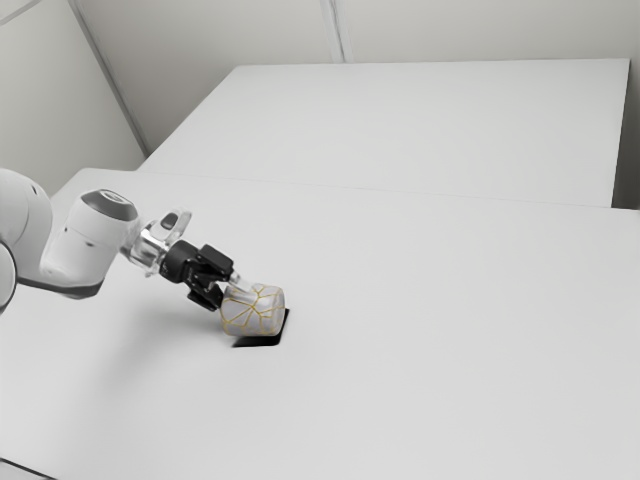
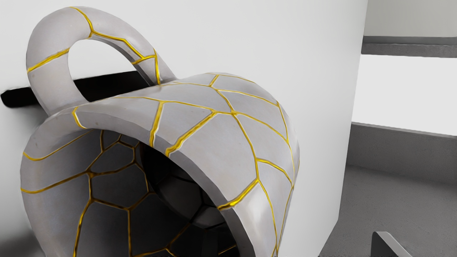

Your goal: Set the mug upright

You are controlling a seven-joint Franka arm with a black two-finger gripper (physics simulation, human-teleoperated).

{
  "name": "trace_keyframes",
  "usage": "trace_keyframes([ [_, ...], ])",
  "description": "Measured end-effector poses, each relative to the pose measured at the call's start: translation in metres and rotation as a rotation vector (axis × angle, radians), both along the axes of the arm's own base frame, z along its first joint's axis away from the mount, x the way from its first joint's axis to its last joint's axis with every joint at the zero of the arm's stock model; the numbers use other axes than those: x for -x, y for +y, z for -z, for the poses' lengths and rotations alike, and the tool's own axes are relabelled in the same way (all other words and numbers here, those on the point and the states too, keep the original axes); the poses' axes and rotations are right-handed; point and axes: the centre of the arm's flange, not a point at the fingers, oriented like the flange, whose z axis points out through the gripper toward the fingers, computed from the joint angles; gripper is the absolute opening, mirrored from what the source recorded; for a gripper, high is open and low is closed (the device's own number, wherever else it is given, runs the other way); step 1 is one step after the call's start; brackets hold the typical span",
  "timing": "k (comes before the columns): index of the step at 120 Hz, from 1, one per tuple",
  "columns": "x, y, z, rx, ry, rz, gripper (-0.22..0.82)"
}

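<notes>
The gripper (image 1: 230, 294) is released: its two fingers stand spread, with nothing pinched between them. It comes down at a slant from the exterior view's left, at the open end of the mug (image 1: 253, 312), with one finger reaching the mug's upper side in that view. Whether that finger touches the mug I cannot tell. In the wrist view one fingertip (image 2: 387, 246) stands outside the mug, apart from its wall.

The mug lies on its side on the table (image 1: 430, 330), its mouth turned toward the gripper and its base pointing away. It is pale grey with branching gold lines, which run over the outside and across the dark inner wall too. Its handle (image 2: 48, 59) sticks out sideways, on the side of the mug away from the visible fingertip. A sharp-edged black patch (image 1: 262, 340) lies beside and partly under the mug; whether it is shadow or a flat thing, I cannot tell.

On the table, the mug sits in from the far edge, closer to the far corner at the exterior view's left than to the exterior view's right side. Past that far edge stretches a second white surface (image 1: 420, 120), and behind it rise pale walls (image 1: 480, 30)
</notes>
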Motion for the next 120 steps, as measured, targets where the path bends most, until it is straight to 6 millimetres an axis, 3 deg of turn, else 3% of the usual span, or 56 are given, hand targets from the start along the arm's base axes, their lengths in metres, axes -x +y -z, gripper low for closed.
trace_keyframes([
  [23, 0.002, -0.004, 0.004, 0.022, -0.015, 0.022, 0.06],
  [41, 0.002, -0.005, 0.003, 0.028, -0.035, 0.035, -0.09],
  [61, 0.001, -0.008, -0.001, 0.029, -0.056, 0.053, -0.11],
  [84, 0.000, -0.023, -0.044, -0.034, -0.113, 0.135, -0.12],
  [103, -0.009, -0.041, -0.081, -0.232, -0.079, 0.284, -0.13],
  [120, -0.012, -0.066, -0.099, -0.462, -0.044, 0.396, -0.13],
])
